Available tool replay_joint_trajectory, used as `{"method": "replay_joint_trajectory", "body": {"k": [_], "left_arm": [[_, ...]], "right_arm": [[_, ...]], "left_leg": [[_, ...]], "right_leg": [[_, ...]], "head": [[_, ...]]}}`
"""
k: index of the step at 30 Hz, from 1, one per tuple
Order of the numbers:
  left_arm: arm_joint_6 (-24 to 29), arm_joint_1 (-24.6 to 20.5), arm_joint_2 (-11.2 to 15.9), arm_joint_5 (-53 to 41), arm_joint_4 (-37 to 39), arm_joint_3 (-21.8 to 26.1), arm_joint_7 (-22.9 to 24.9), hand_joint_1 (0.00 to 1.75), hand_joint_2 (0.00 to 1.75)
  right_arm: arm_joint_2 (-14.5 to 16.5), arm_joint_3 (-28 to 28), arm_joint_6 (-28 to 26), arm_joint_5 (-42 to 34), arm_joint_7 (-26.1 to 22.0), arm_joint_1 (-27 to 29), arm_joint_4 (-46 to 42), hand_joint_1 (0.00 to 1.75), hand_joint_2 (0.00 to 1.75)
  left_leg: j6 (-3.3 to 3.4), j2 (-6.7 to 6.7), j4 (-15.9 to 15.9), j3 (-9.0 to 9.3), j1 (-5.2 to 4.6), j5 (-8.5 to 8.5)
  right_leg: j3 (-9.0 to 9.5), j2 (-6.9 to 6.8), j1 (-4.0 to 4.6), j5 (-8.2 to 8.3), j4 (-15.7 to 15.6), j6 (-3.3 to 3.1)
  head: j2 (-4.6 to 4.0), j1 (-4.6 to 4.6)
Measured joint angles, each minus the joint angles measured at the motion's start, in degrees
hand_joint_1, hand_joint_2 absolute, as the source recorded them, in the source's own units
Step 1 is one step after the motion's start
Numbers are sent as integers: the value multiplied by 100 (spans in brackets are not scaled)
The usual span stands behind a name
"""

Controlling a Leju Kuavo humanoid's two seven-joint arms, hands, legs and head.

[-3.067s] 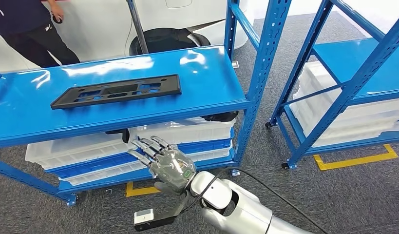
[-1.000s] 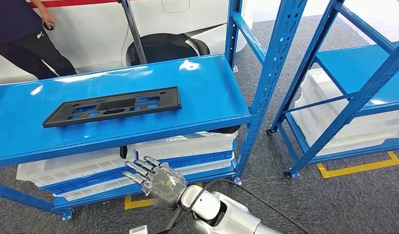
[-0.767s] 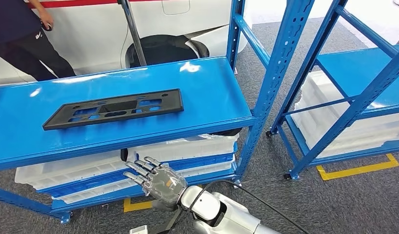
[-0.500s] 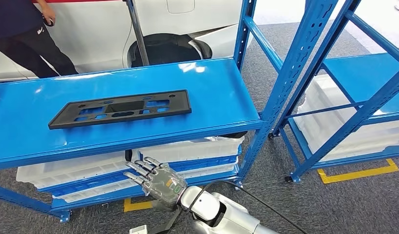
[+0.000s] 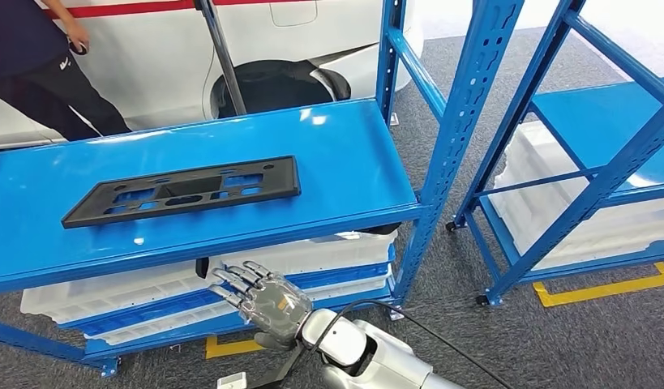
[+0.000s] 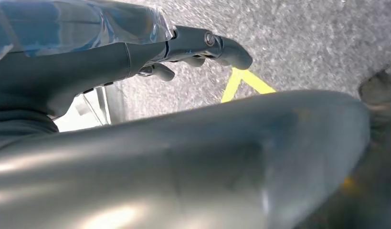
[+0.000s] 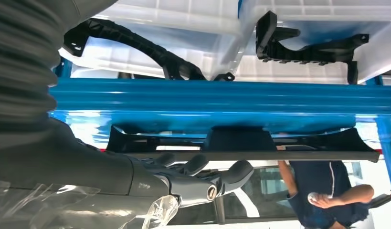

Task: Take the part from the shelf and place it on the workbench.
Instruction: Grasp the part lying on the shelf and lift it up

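Since half a second back, the whole scene is sliding a little in the head view, so the robot's camera is moving rather than the things; the black part (image 5: 182,191) is lying just as it was, flat on the top board of the blue shelf (image 5: 344,154), lengthwise along it and toward the front edge. The right hand (image 5: 262,297) is hovering in front of the shelf, above the level of the top board and apart from the part, its fingers spread and holding nothing. From the right wrist camera the same hand (image 7: 193,179) is reaching toward the shelf edge, with the part (image 7: 241,143) just beyond the fingertips and not touched. White plastic bins (image 5: 312,251) are sitting on the lower boards under the part. The left hand (image 6: 198,47) is hanging over grey carpet and a yellow floor line (image 6: 241,83); its fingers are curling loosely, but I cannot tell whether they are together or apart. A person in dark clothes (image 5: 44,65) is standing behind the shelf beside a white car (image 5: 312,32). A second blue rack (image 5: 604,162) is standing to the right.
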Motion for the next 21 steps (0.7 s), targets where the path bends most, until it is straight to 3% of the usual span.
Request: {"method": "replay_joint_trajectory", "body": {"k": [1, 2, 3, 5, 6, 8, 11, 13, 15, 16, 17, 18, 21], "left_arm": [[2, 7, 3, -1, 1, -4, 0, 0, 0], [3, 13, 7, -1, 1, -8, 0, 0, 0], [6, 16, 11, -3, 2, -11, 0, 0, 0], [11, 12, 16, -8, 2, -16, 0, 0, 0], [15, 4, 18, -9, 2, -19, 0, 0, 0], [16, -6, 18, -9, 2, -26, 0, 0, 0], [18, 2, 19, -11, 2, -37, 0, 0, 0], [26, -3, 28, -14, 2, -43, 0, 0, 0], [32, -9, 39, -14, 2, -49, 0, 0, 0], [32, -8, 42, -14, 2, -50, 0, 0, 0], [32, -4, 44, -15, 2, -52, 0, 0, 0], [32, 0, 44, -16, 2, -53, 0, 0, 0], [32, 0, 44, -30, 2, -56, -8, 0, 0]], "right_arm": [[2, 1, -2, -5, -1, 3, 11, 0, 175], [1, 1, -4, -7, -1, 6, 23, 0, 175], [2, 1, -11, -9, -1, 6, 32, 0, 175], [4, 1, -31, -15, 0, 3, 39, 0, 175], [5, -1, -41, -18, 1, -2, 39, 0, 175], [6, -3, -57, -20, 2, -14, 39, 0, 175], [14, -8, -83, -22, 5, -27, 39, 0, 175], [16, -13, -107, -25, 10, -42, 39, 0, 175], [13, -14, -128, -30, 14, -51, 39, 0, 175], [7, -14, -134, -32, 16, -51, 39, 0, 175], [-1, -15, -137, -34, 18, -51, 39, 0, 175], [-7, -16, -136, -36, 19, -51, 39, 0, 175], [-13, -20, -130, -38, 20, -69, 39, 0, 175]], "left_leg": [[-7, 0, 275, -173, 0, -50], [-10, 0, 324, -241, 0, 14], [-7, 1, 110, -178, 0, 191], [11, 7, -756, 186, -6, 640], [36, 7, -1127, 355, -16, 787], [102, 4, -1420, 498, -48, 839], [212, -1, -1437, 530, -45, 838], [271, 2, -1451, 560, -25, 836], [307, 5, -1450, 570, -27, 818], [315, 4, -1449, 575, -30, 811], [320, 1, -1449, 584, -32, 801], [319, -6, -1448, 601, -35, 791], [285, -24, -1444, 665, -57, 740]], "right_leg": [[6, 3, 4, -8, 1, -4], [16, 7, 6, -18, 2, -3], [35, 13, 6, -31, 2, 6], [89, 22, 12, -69, 4, 46], [108, 25, 23, -91, 8, 72], [126, 28, 44, -124, 8, 120], [121, 25, 28, -199, 73, 201], [-94, 20, 13, -447, 539, 263], [-546, 17, 2, -789, 1383, 302], [-744, 16, -2, -872, 1711, 309], [-850, 16, -3, -844, 1838, 307], [-830, 16, -2, -700, 1717, 291], [-303, 11, 33, -66, 502, 177]], "head": [[0, -1], [0, -1], [0, -1], [0, -1], [0, -2], [0, 2], [1, 9], [1, 21], [1, 32], [1, 32], [0, 32], [0, 32], [0, 33]]}}
